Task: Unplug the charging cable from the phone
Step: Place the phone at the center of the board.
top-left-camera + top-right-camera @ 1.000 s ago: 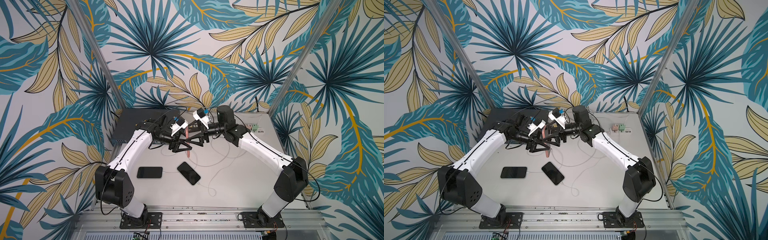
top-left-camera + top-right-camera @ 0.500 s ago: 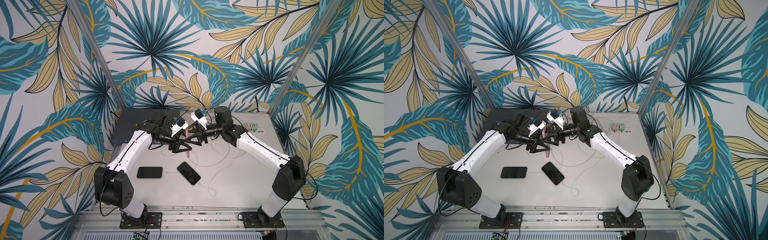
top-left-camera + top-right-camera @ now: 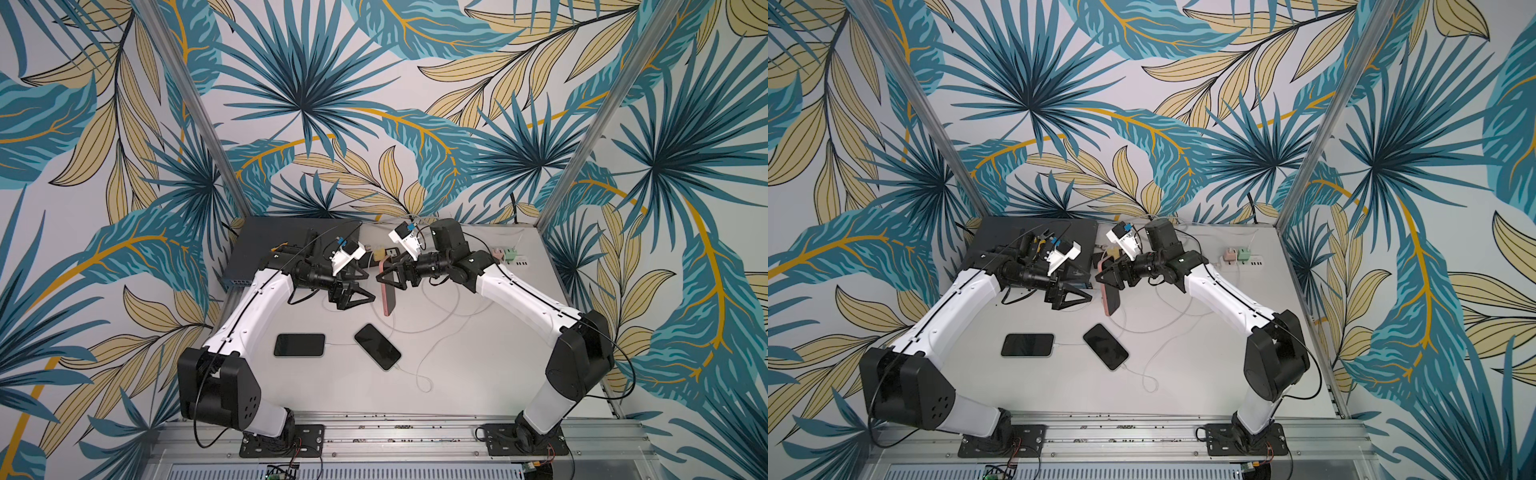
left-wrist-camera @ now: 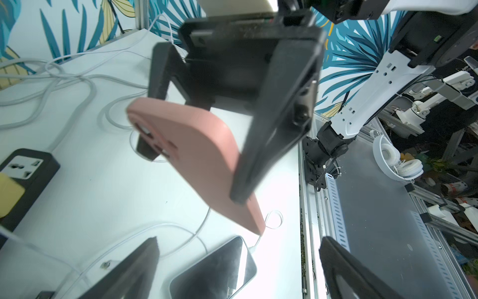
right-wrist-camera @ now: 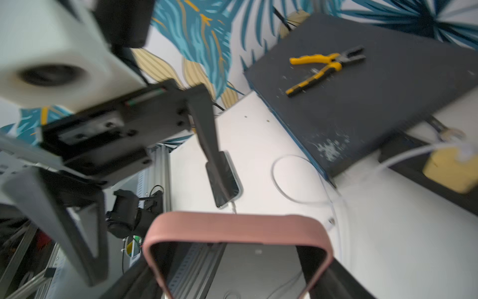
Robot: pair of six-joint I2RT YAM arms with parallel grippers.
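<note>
Phone sits clamped in your right pincer; your left pincer, narrower a second ago, now gapes wide beside it.

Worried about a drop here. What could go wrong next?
The right gripper alone holds the pink phone above the table, pinched near one end; it may slip and fall near the black phone. The left gripper stands open beside it. Loose white cables could snag on set-down.
</note>
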